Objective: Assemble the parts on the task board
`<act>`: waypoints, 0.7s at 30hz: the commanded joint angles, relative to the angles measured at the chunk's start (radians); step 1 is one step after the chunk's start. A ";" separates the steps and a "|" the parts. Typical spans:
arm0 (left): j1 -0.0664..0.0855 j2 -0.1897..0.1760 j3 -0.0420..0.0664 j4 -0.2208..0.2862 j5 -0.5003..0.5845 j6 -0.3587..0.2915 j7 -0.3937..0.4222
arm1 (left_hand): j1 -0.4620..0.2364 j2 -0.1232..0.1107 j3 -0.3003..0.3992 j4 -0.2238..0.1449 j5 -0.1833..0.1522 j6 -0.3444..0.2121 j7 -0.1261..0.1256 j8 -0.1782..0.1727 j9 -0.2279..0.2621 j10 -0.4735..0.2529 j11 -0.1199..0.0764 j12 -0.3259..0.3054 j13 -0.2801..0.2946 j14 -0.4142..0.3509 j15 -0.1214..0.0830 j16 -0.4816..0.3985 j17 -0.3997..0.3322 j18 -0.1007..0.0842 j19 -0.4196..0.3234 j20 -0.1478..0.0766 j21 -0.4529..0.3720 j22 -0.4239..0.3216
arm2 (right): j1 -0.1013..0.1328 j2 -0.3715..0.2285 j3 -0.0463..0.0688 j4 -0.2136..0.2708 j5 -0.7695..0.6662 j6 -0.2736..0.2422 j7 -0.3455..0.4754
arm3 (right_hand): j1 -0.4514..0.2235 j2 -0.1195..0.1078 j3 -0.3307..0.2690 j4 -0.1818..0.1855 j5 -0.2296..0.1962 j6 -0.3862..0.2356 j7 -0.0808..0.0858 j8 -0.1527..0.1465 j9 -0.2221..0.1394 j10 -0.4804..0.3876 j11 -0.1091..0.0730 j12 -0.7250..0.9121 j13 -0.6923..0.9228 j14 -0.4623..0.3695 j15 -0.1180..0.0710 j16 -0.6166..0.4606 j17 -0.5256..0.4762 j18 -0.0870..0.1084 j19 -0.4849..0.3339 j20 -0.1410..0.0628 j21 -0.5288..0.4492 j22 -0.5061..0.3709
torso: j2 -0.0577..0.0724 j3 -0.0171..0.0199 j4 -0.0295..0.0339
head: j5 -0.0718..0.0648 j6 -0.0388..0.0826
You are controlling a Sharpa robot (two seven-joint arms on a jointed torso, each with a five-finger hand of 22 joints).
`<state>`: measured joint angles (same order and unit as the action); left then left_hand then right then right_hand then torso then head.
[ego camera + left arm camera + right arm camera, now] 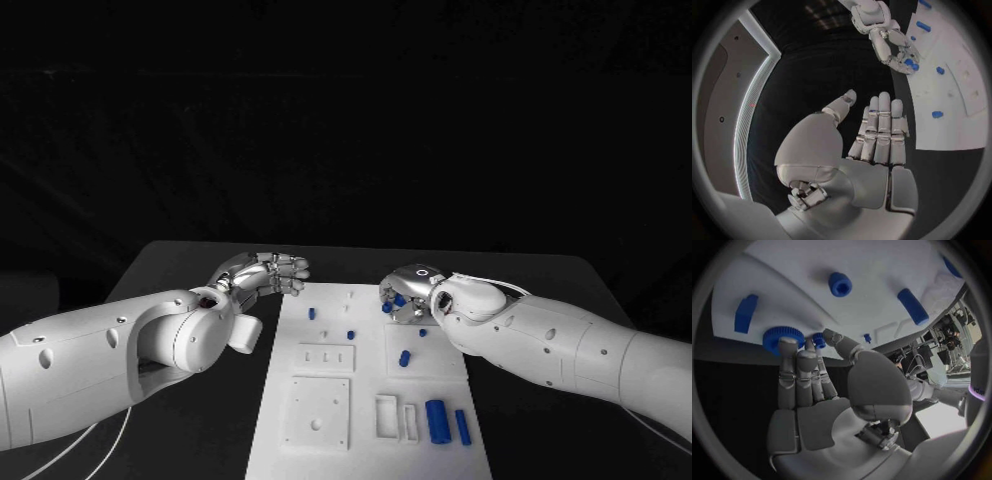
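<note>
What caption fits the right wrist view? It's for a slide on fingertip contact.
Right hand reaching its fingertips to a blue toothed wheel at the edge of the white board.

head: high, looking down on tabletop and task board
wrists: close behind each hand
shared: task board

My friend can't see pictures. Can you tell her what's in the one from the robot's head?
Two white robot arms reach over a long white board on a black table. The right hand touches small blue parts near the board's far end, while the left hand is off its left edge, holding nothing. More blue parts lie nearer the robot.
</note>
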<state>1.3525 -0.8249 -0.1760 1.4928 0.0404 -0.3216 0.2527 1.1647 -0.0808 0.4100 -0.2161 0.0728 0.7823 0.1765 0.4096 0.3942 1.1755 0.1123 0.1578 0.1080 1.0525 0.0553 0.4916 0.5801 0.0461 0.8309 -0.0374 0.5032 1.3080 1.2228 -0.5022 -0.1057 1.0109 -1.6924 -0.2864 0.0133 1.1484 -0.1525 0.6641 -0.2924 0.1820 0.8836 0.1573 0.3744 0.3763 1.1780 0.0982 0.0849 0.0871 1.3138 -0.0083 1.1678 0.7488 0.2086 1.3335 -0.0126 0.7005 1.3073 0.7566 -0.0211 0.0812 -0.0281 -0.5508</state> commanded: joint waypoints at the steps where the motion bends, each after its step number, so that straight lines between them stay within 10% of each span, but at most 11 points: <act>1: 0.003 0.004 0.001 -0.001 -0.003 0.018 0.005 | -0.012 0.000 0.002 -0.006 0.004 0.007 0.001 -0.005 -0.001 0.005 0.004 -0.004 -0.002 0.004 0.003 -0.002 0.001 0.015 -0.004 -0.005 0.005 0.020 | -0.001 0.002 0.000 0.000 -0.027 0.017 -0.005 | 0.007 0.001 0.008 0.002 -0.008 0.007 -0.001 0.005 0.001 0.011 0.000 0.005 0.002 0.000 -0.008 0.005 -0.003 0.053 0.046 -0.042 -0.001 0.009 | 0.002 -0.0011 -0.0020 | -0.001 -0.001; 21: 0.004 0.004 0.001 0.003 -0.004 0.019 0.001 | -0.013 0.000 0.005 -0.009 0.004 0.007 0.001 -0.005 -0.001 0.006 0.004 -0.005 -0.002 0.004 0.002 -0.003 0.002 0.016 -0.005 -0.005 0.006 0.020 | -0.003 0.014 0.000 -0.002 -0.036 0.030 -0.027 | -0.043 -0.003 0.000 0.008 -0.024 0.024 -0.001 0.004 0.002 0.030 -0.006 -0.002 0.012 -0.002 -0.013 0.020 -0.024 0.053 0.052 -0.041 0.005 0.013 | 0.003 -0.0032 -0.0012 | -0.002 -0.009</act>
<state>1.3526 -0.8227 -0.1760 1.4923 0.0401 -0.3183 0.2506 1.1650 -0.0809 0.4125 -0.2187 0.0728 0.7822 0.1765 0.4096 0.3944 1.1755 0.1123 0.1578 0.1080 1.0525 0.0553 0.4916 0.5810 0.0458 0.8310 -0.0374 0.5032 1.3077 1.2229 -0.4901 -0.1043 1.0104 -1.7082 -0.2847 -0.0018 1.1134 -0.1552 0.6693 -0.2867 0.1627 0.9010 0.1574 0.3744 0.3773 1.2009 0.0926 0.0850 0.0980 1.3151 -0.0200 1.1845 0.7255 0.2079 1.3425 -0.0144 0.7005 1.3081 0.7594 -0.0236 0.0800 -0.0279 -0.5592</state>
